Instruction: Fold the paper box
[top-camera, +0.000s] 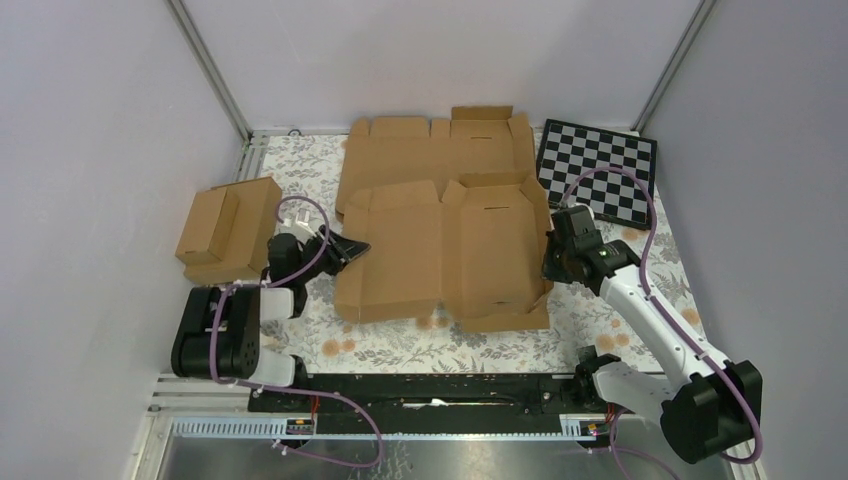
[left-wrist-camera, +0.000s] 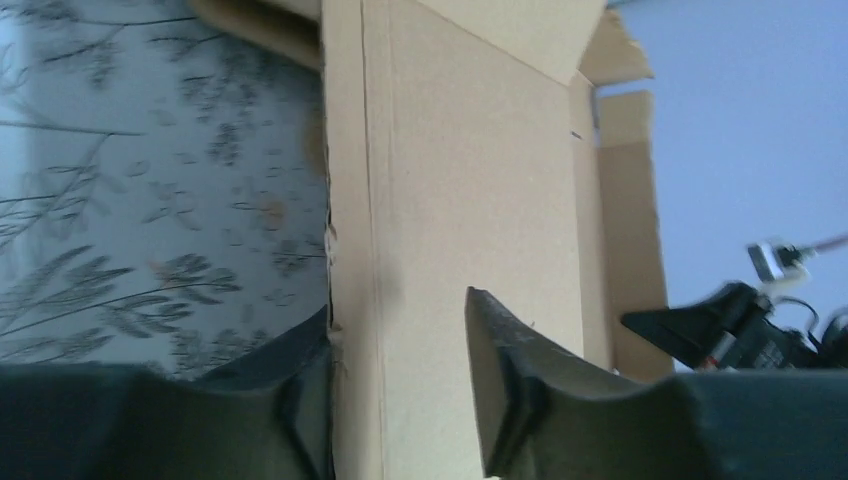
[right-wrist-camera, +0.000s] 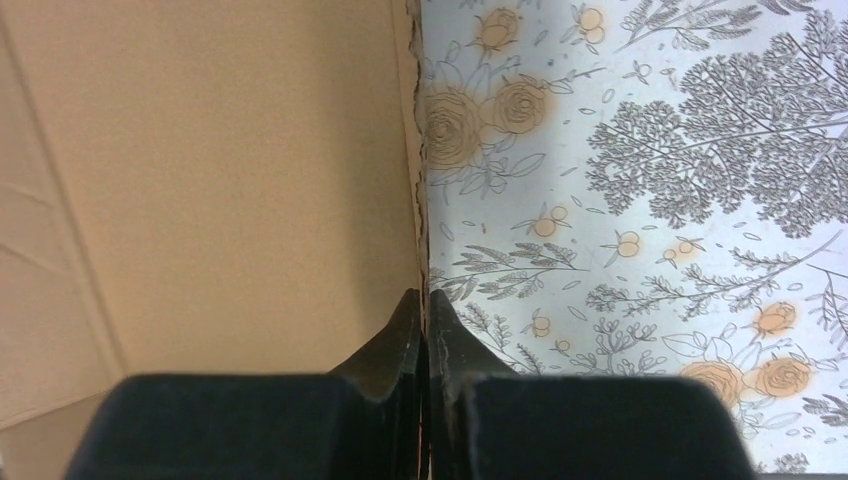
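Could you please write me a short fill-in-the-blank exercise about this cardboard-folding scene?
1. The left gripper straddles the paper box's ____ edge.
2. The right gripper has its jaws ____.
3. The checkerboard lies to the ____ of the flat cardboard blank.
Missing words: left, shut, right.

Box (top-camera: 445, 250): plain brown corrugated die-cut, unfolded, held up off the table (top-camera: 400, 345) at R end, L edge raised too, inside face up, long side running L–R. Flaps spread at L end and far edge. Near-R flap and R end tilted up.
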